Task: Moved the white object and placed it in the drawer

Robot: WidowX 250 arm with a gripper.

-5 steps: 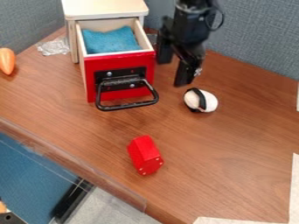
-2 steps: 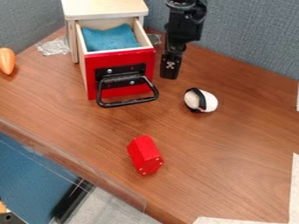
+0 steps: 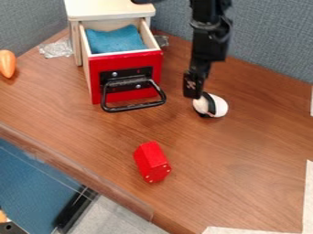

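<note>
Gripper [image 3: 194,93] close by the white object [image 3: 218,105], drawer [image 3: 127,84] open

The gripper hangs tip-down just above the upper-left side of the white object, overlapping its edge in the camera view. Seen from this side, I can't tell how wide it is set, nor whether it touches or holds anything. The arm [image 3: 211,39] runs out of the top edge, and its dark body hides a little of the object's upper left. Another black part [image 3: 143,1] is cut off at the top, over the pale cabinet [image 3: 110,10]. A blue cloth [image 3: 116,41] hides most of the drawer's floor, and the orange thing [image 3: 7,63] is cropped by the left edge

The white object lies on the wooden table [image 3: 245,151], to the right of the drawer. It is rounded, with 1 black band [image 3: 211,104] around it; its long axis runs roughly left to right, the smooth white end facing right. Nearer the camera lies a red block [image 3: 151,162], slanting down to the right
</note>
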